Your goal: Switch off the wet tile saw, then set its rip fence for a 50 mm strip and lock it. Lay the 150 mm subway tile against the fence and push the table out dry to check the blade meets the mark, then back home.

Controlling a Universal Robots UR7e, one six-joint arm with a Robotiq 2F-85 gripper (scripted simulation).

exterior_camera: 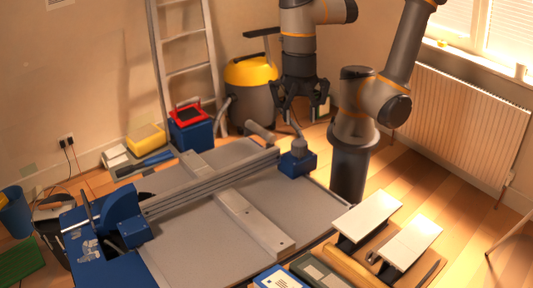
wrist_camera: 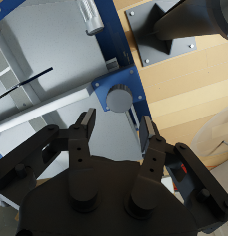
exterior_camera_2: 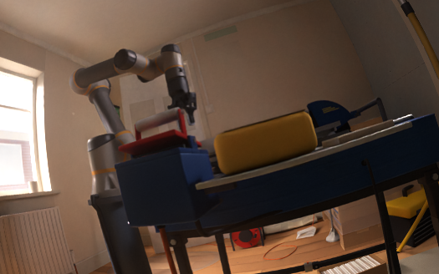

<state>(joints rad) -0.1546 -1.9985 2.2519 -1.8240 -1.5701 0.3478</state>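
The grey lock knob (wrist_camera: 119,98) (exterior_camera: 299,147) sits on a blue block (exterior_camera: 297,163) at the right end of the rip fence (exterior_camera: 210,182). My gripper (exterior_camera: 300,114) (wrist_camera: 117,124) (exterior_camera_2: 191,115) hangs above the knob, open and empty. The fence is a long grey bar lying across the saw table (exterior_camera: 233,209). The blue blade guard (exterior_camera: 118,204) stands at the table's left side. Two white tiles (exterior_camera: 367,215) (exterior_camera: 410,242) rest on stands to the right of the table. The saw's switch cannot be made out.
A red tray on a blue box (exterior_camera: 190,130) stands at the table's far edge, with a yellow sponge (exterior_camera: 145,139) beside it. A yellow vacuum (exterior_camera: 250,90) and a ladder (exterior_camera: 183,50) stand behind. My arm's grey pedestal (exterior_camera: 349,167) rises just right of the knob.
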